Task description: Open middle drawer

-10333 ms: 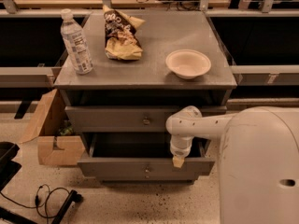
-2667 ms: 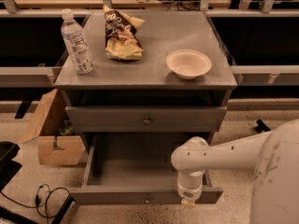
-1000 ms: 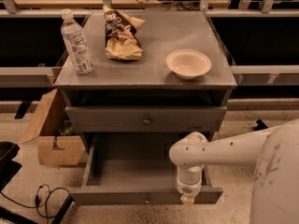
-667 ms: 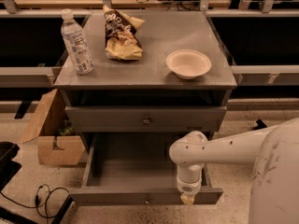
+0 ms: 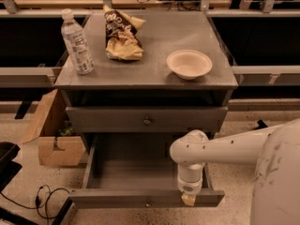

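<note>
The middle drawer (image 5: 117, 198) is a grey flat-fronted drawer with a small brass knob (image 5: 148, 203). It stands pulled far out of the cabinet, and its inside looks empty. My gripper (image 5: 189, 199) hangs straight down from the white arm (image 5: 220, 146). It is at the drawer's front edge, right of the knob and apart from it. The drawer above (image 5: 146, 120) is shut, with its knob (image 5: 147, 121) showing. A third drawer does not show.
On the cabinet top (image 5: 154, 36) stand a water bottle (image 5: 77, 42), a crumpled snack bag (image 5: 120, 33) and a white bowl (image 5: 189, 63). An open cardboard box (image 5: 51, 134) sits on the floor to the left, with a black cable (image 5: 47, 198) in front.
Since the earliest frame the middle drawer has come far out and my gripper has moved toward the camera with its front. Over the last second nothing has visibly moved.
</note>
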Controlling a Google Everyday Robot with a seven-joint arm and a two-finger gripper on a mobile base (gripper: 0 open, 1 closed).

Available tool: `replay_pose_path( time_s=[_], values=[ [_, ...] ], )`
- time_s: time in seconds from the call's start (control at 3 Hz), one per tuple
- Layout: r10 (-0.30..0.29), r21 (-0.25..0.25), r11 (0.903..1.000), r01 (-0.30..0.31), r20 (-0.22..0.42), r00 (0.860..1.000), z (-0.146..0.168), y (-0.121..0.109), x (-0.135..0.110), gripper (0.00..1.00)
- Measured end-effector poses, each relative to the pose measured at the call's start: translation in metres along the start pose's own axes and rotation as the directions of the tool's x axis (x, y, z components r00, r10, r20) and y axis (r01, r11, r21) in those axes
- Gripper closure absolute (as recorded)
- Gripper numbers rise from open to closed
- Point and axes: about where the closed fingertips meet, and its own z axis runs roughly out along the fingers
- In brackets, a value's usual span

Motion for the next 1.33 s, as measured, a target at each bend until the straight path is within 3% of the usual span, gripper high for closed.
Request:
replay_pose_path(
  time_s=[1.33],
  values=[
    [0.014,-0.009,0.9999,-0.014,-0.007,1.000,-0.0065,-0.0072,-0.0007,1.00]
  ],
)
